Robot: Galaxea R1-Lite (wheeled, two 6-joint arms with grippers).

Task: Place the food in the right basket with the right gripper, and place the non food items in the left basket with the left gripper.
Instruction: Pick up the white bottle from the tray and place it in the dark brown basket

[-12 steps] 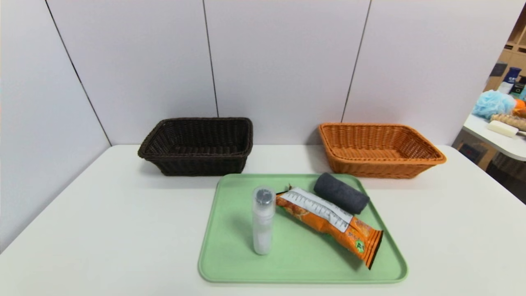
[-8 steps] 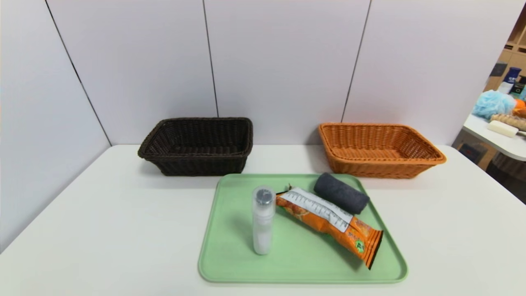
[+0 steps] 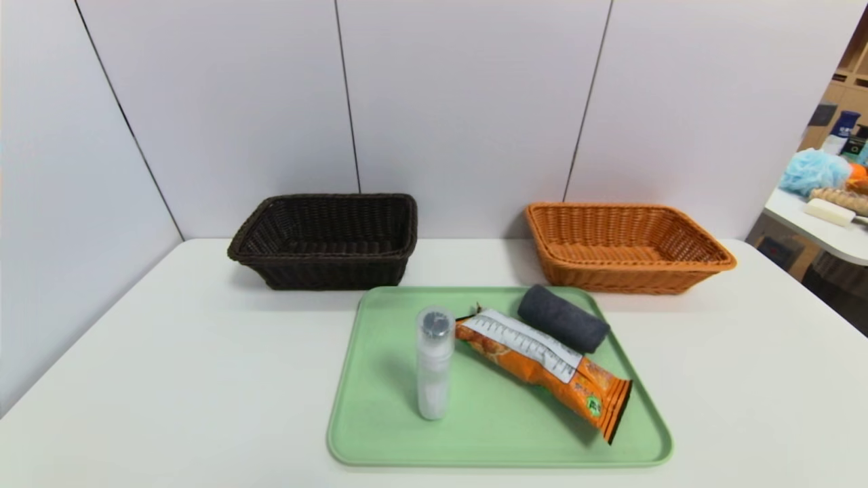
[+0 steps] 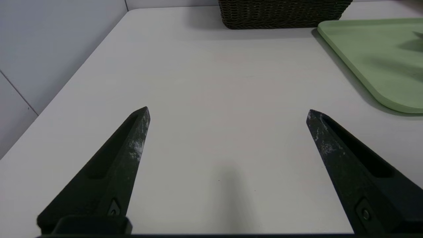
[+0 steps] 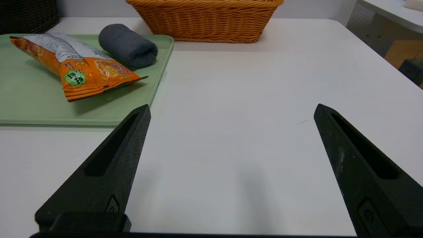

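— Both claws idle? Left black scuffed gripper and right black gripper hover over bare white table, fingers spread wide, holding nothing.

— Anything changed in the last second?

— Nothing; every item lies as before, so sorting hasn't begun.

— Where's the food?

— Long orange snack packet lies on the pale green plastic tray, orange-brown wicker basket at its one o'clock. Translucent white tube at its nine, grey cloth roll touching at twelve; dark brown wicker basket at eleven.
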